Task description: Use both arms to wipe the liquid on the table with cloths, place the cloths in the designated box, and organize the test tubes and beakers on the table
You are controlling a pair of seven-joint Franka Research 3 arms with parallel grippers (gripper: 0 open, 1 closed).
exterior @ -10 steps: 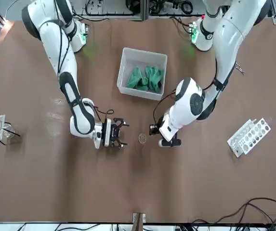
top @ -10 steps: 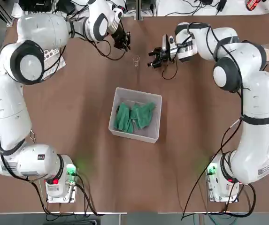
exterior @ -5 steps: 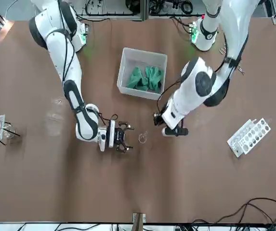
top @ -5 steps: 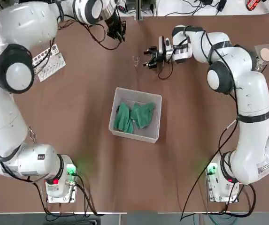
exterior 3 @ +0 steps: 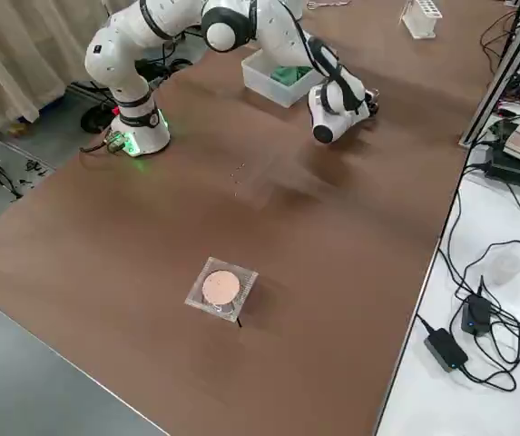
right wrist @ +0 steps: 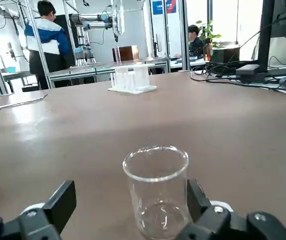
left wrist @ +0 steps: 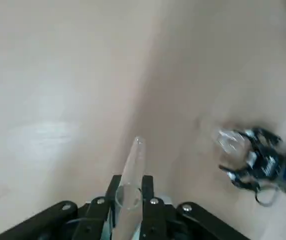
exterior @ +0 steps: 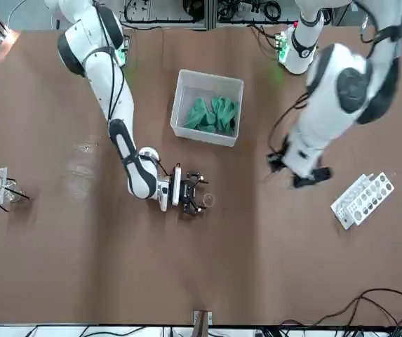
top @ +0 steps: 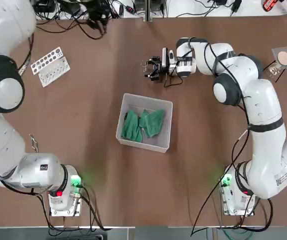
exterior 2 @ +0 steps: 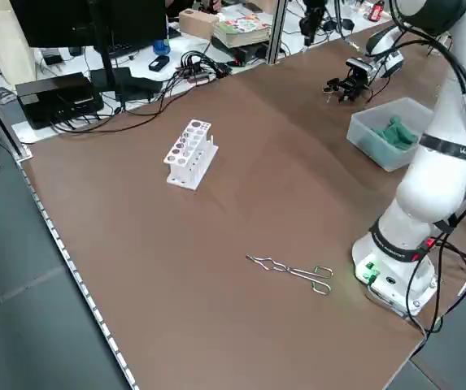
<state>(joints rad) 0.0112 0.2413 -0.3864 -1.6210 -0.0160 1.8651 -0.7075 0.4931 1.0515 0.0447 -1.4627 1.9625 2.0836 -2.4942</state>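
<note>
Both grippers have moved since half a second ago. The left gripper (left wrist: 131, 181) has swung farther out to the robot's left and up, and the right gripper (right wrist: 132, 188) has come in toward the middle.

On the left I see the metal tongs (top: 34, 143) lying flat, then the white rack (top: 50, 67) with its round holes. The left gripper is past the rack, holding a clear test tube (left wrist: 135, 162) pinched between its two fingers. I think the tube goes in the rack next. It should be stood up straight over one hole, then let down slowly, with a soft squeeze so it doesn't crack.

In the middle is the box (top: 145, 145). Two green cloths (top: 152, 122) are in it, so that job looks done.

Next comes a clear glass beaker (right wrist: 157, 200), standing up just in front of the right gripper. Its fingers are wide apart and not gripping; I can't tell if one touches the glass. It should get the beaker in the middle first, then close gently, or the glass may tip.

Far right is the square mesh (top: 284, 58) with a round pad on it.

For writing, the label (top: 282, 179) on the right arm is too small to read. I can't read any brand names.
</note>
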